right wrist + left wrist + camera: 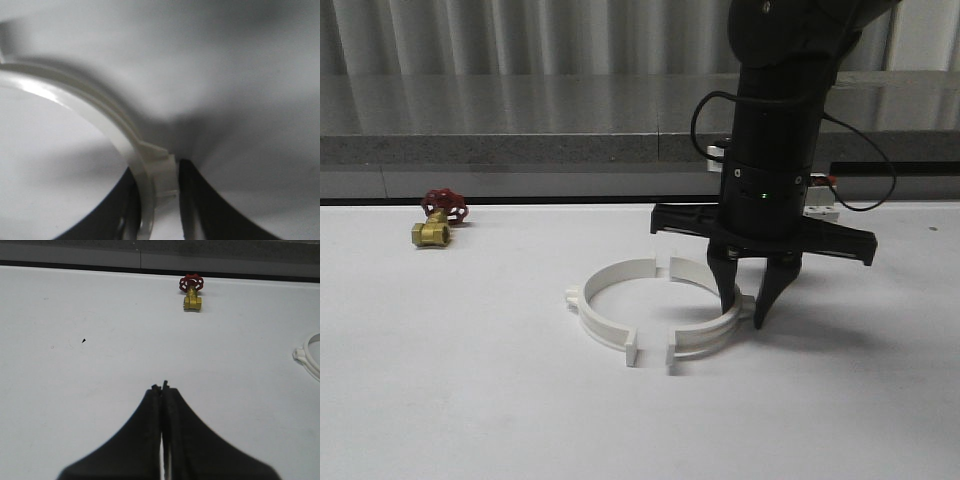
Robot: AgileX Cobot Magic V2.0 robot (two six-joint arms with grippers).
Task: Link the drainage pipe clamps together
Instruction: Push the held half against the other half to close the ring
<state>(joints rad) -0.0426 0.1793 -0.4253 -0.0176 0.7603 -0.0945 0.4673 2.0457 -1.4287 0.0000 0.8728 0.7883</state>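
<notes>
1. Not yet joined; two white half-rings lying flat on the counter (440, 380), curved sides outward, ends facing each other so as to make a broken ring; left half-ring (605, 308) and right half-ring (710, 325) kept apart by a small gap at the far ends and a small gap at the near ends.

2. Judged as roughly midway: halves already lined up and close; closing both gaps and seating the end tabs against each other still to do.

3. Right jaws (747, 305) pointing straight down over the outer curve of the right half-ring; one finger inside the ring, the other outside, wall of the half-ring between them; seen close in the right wrist view, the wall and its small tab (162, 172) sitting in a narrow opening, fingers just beside it on either side; whether actually pinching or only bracketing, cannot tell.

4. Left jaws (163, 387) pressed together, holding nothing, hovering over bare counter well apart from the rings; edge of the left half-ring just visible at the side of that view.

5. Brass valve with red handle (438, 218) standing well off to the left, clear of the work.
</notes>
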